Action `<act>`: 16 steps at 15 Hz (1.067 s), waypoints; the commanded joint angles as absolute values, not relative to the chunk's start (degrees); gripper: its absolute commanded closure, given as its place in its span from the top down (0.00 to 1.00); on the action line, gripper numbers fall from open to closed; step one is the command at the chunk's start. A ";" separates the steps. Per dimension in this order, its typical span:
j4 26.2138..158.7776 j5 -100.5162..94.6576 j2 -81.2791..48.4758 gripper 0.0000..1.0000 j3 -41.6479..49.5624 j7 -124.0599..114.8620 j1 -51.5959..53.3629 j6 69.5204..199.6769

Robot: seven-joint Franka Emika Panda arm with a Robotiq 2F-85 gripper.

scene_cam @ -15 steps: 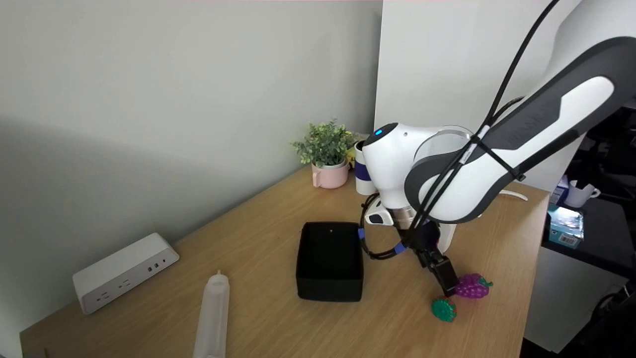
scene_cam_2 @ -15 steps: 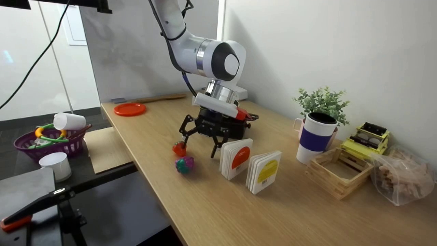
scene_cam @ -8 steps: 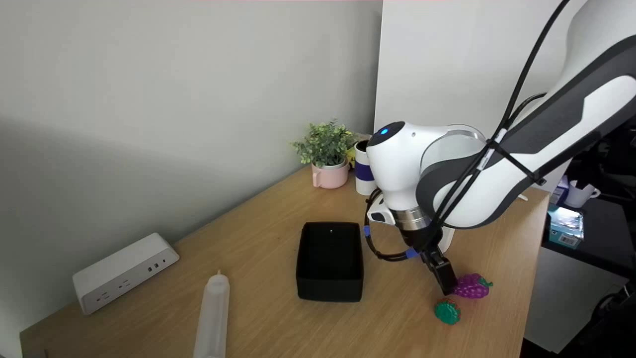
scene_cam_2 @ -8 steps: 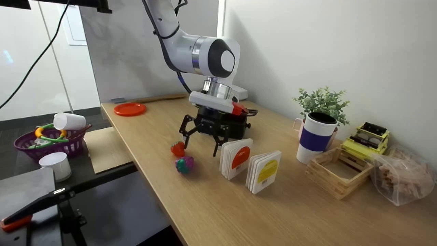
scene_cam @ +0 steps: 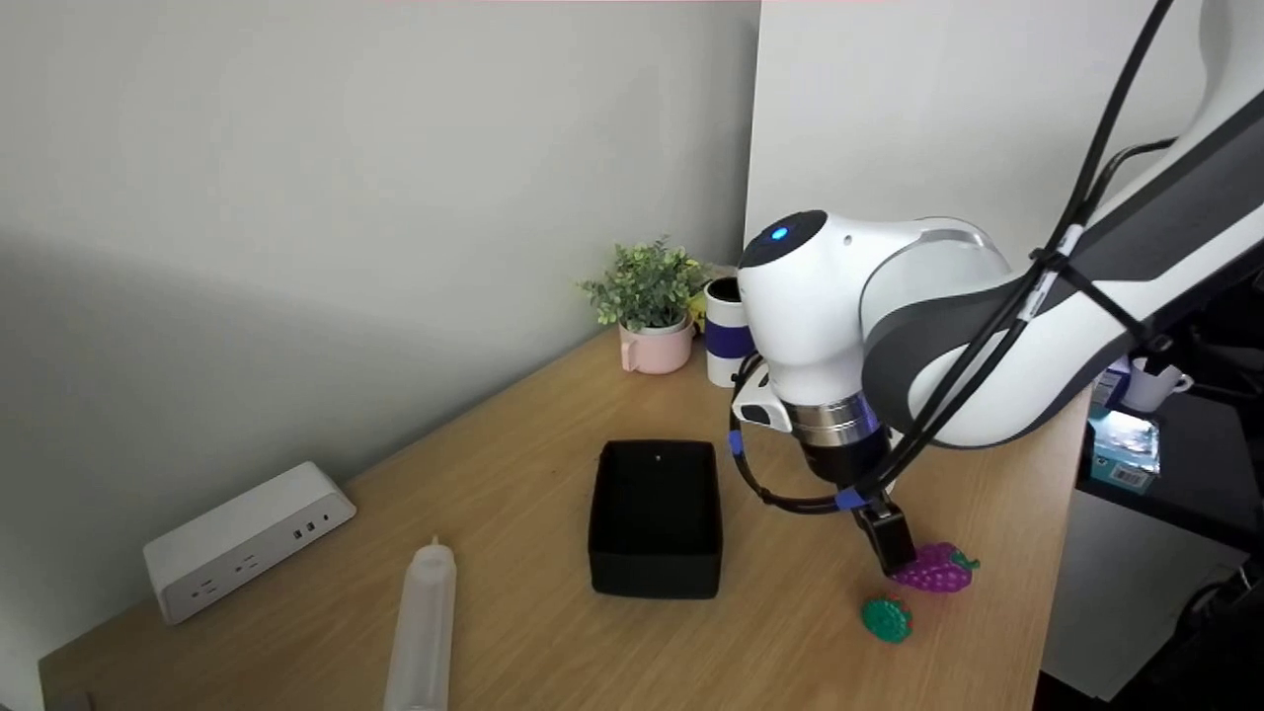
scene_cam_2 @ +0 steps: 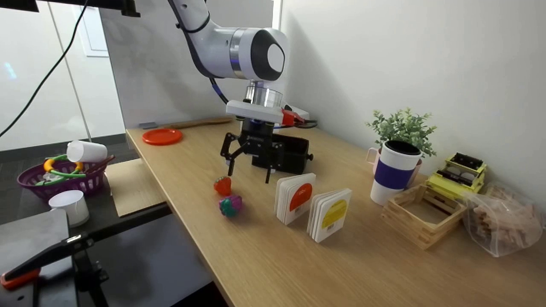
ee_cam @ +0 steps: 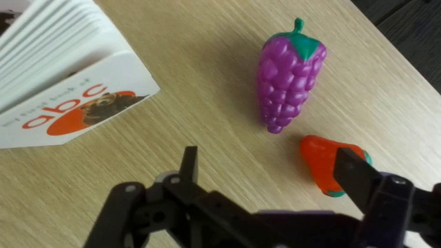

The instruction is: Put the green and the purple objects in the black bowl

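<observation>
1. Jaws spread wide, gripping nothing, hang above a wood-grained table (scene_cam_2: 349,273).
2. Purple toy grapes (ee_cam: 287,82) and a green-capped red strawberry (ee_cam: 320,160) lie just beside each other on its surface, near one edge.
3. A rectangular black bowl (scene_cam: 655,575) stands on it, well apart from both.

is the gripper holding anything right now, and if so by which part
Nothing is held: the gripper is open, and the grapes and strawberry lie on the table.
</observation>
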State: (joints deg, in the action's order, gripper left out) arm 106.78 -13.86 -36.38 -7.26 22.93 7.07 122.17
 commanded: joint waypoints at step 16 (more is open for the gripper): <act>114.37 -10.62 -33.98 1.00 -13.51 45.26 2.77 126.24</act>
